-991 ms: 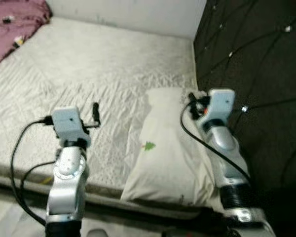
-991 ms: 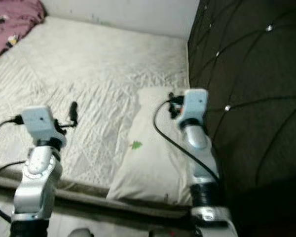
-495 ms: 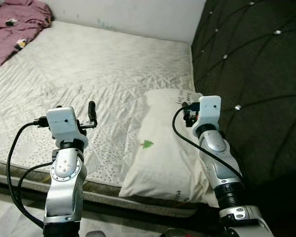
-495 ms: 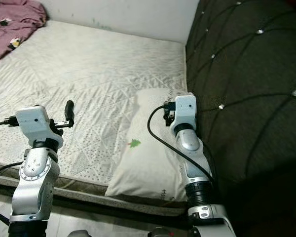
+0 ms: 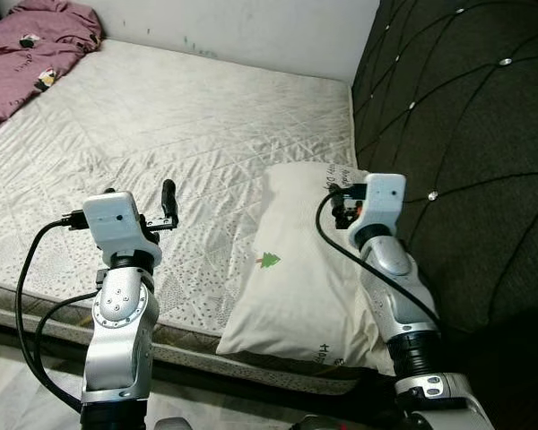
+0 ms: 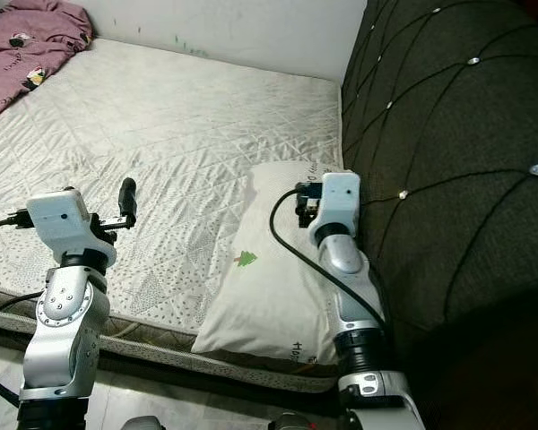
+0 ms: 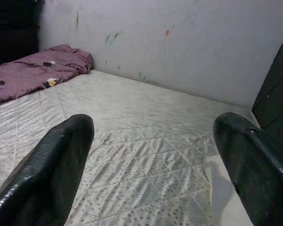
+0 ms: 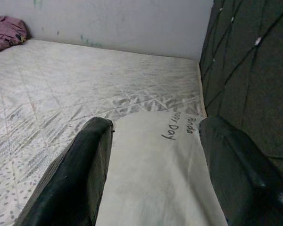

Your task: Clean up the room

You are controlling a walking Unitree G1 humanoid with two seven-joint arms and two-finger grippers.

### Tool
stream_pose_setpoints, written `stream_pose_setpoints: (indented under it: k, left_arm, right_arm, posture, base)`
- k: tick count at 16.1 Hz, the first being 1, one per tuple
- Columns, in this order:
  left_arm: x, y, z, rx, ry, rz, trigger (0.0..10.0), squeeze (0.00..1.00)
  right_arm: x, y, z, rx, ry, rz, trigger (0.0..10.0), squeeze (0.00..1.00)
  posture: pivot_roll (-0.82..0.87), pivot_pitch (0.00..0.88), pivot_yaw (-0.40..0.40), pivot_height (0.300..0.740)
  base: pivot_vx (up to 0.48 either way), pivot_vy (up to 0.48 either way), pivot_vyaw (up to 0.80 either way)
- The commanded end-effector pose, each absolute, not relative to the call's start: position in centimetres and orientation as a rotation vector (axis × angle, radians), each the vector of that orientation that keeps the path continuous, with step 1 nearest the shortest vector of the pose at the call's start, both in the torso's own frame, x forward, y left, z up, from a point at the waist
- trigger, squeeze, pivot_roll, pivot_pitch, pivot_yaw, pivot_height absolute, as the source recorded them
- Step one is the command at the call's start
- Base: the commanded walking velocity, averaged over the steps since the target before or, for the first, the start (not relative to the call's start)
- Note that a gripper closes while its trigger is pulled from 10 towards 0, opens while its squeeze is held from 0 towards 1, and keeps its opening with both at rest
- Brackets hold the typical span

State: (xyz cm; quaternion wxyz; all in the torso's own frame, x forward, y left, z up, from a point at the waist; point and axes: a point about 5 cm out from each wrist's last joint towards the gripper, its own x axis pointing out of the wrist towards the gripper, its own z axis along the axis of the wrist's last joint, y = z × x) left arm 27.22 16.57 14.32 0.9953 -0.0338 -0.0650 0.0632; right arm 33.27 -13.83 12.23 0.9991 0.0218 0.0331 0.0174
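A white pillow (image 5: 291, 269) with a small green tree print lies on the mattress (image 5: 161, 116), close to its front edge and against the dark headboard. My right gripper (image 5: 341, 202) hovers well above the pillow, short of its far end, open, with nothing between its fingers (image 8: 80, 179). My left gripper (image 5: 167, 204) is raised over the mattress to the left of the pillow, also open and empty, its fingers (image 7: 52, 174) wide apart. A crumpled purple blanket (image 5: 36, 49) lies at the far left corner of the bed.
A dark quilted headboard (image 5: 466, 134) with studs rises along the right side. A pale wall (image 5: 251, 27) runs behind the bed. The mattress's front edge (image 5: 36, 300) is just before me, with light floor below it.
The whole picture has shifted a little and sharpened, so the camera moved. Both grippers keep their places relative to the pillow and stay open.
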Motion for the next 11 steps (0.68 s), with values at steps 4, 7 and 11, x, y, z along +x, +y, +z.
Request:
stream_pose_setpoints:
  k: [4,7,11]
  left_arm:
    - [27.58,16.21,14.36,-0.094,-0.124,0.109,10.0,0.00]
    - [27.61,16.08,14.39,-0.104,-0.125,0.102,10.0,0.00]
    - [27.66,15.94,14.43,-0.112,-0.126,0.094,10.0,0.00]
  right_arm:
    - [33.54,-13.96,12.68,0.063,0.067,0.047,10.0,0.00]
    - [33.49,-13.82,12.68,0.072,0.065,0.063,10.0,0.05]
    - [33.49,-13.82,12.65,0.057,0.065,0.059,10.0,0.93]
  posture:
    - [0.02,0.000,-0.062,0.740]
    - [0.02,0.000,-0.062,0.740]
    - [0.02,0.000,-0.065,0.740]
  base:
    - [0.000,0.346,-0.60]
    - [0.000,0.480,-0.80]
    - [0.000,0.480,-0.10]
